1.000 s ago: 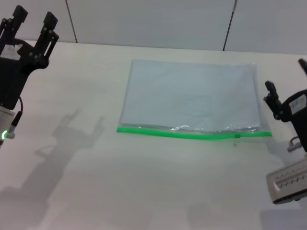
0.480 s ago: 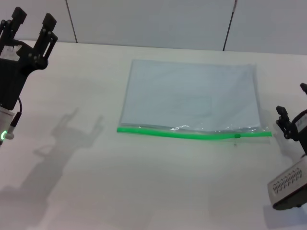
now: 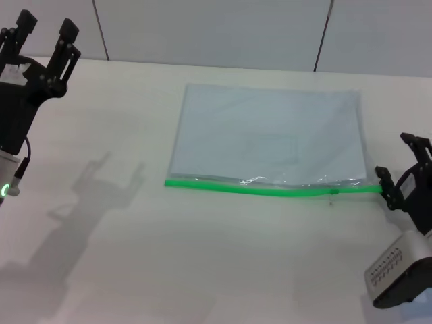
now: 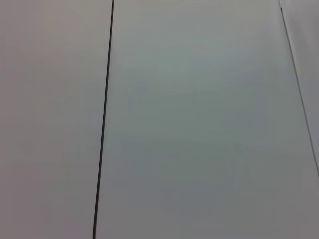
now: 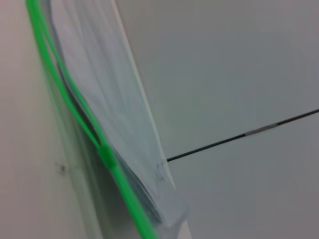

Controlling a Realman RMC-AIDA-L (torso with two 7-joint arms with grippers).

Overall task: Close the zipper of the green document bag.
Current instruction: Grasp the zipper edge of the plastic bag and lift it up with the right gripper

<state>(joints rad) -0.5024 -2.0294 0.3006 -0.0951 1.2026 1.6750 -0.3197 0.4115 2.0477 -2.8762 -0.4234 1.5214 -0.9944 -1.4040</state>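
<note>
zip mostly open, I judge | green document bag (image 3: 266, 138) flat mid-table | slider tab (image 3: 333, 192) near zipper (image 3: 270, 189) 3 o'clock end | right gripper (image 3: 403, 172) apart, at that end, not gripping | left gripper (image 3: 42, 30) apart, parked 10 o'clock

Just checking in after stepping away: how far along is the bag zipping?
Nothing is zipped yet: the zipper on the bag gapes along most of its length, the slider sitting near its right end. In hand: the right gripper, open, sits low at that end. The left gripper is parked high, open. Left: grasping the slider and pulling it along.
</note>
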